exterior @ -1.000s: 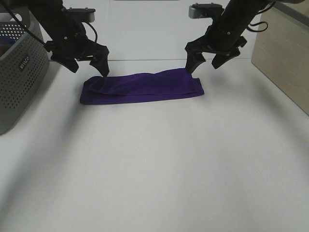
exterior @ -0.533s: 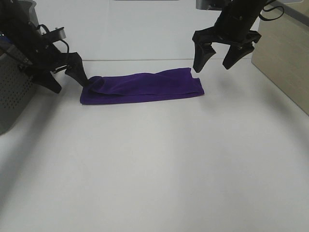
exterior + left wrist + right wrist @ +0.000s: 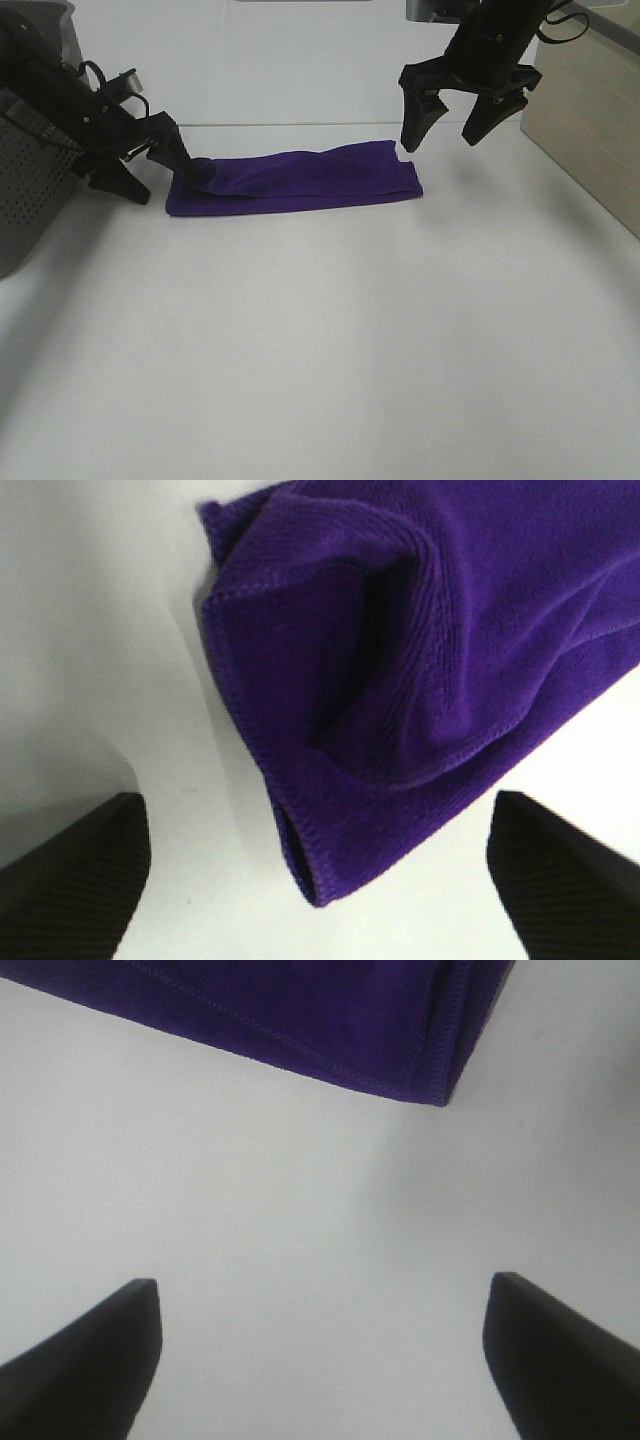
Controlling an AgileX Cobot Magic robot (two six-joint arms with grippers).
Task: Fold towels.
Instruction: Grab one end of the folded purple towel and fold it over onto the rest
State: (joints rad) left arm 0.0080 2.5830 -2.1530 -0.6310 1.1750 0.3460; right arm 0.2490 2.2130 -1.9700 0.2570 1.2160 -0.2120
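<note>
The deep purple towel (image 3: 300, 180) lies folded in a long strip on the white table, toward the back. Its white tag does not show. My left gripper (image 3: 162, 176) is open and low at the strip's left end, one finger (image 3: 188, 166) touching the bunched corner. In the left wrist view the folded towel end (image 3: 420, 630) lies between the open fingertips of the left gripper (image 3: 320, 910). My right gripper (image 3: 438, 140) is open and empty, hanging high over the table near the strip's right end. The right wrist view shows the towel corner (image 3: 300, 1010) beyond the right gripper (image 3: 320, 1360).
A grey perforated basket (image 3: 25, 205) stands at the left edge, behind my left arm. A light wooden cabinet (image 3: 590, 110) stands at the right. The white table (image 3: 330, 340) stretches from the towel to the front.
My left gripper swung out to the left, dropped low and came in at the towel's left end. My right gripper lifted off the right end and has held still since.
</note>
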